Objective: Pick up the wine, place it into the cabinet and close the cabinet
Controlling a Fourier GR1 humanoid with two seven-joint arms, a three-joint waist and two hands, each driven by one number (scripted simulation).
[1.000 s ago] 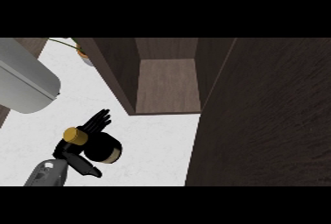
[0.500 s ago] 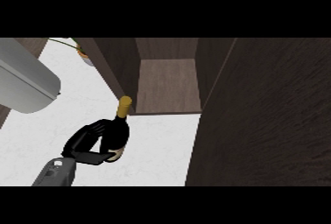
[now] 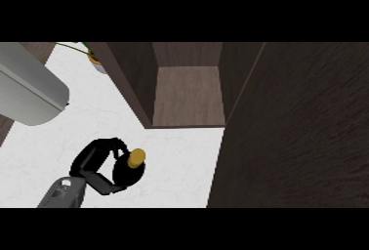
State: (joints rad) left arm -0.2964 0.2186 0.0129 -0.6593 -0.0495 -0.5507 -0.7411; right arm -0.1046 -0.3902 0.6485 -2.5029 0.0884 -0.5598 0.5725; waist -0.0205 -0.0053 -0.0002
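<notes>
One wine bottle [image 3: 130, 171] in curled left hand [image 3: 89, 160], near open cabinet [image 3: 187, 93].

No text, label, brand, number or sign can be read anywhere in the head view. The wine bottle [image 3: 128, 171] shows only a dark body and a gold cap, with no legible label on the side that faces up. The dark wood panels of the cabinet [image 3: 187, 93] and the white table [image 3: 86, 127] carry no markings.

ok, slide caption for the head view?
Left hand curled round the wine bottle, in front of the open cabinet.
</notes>
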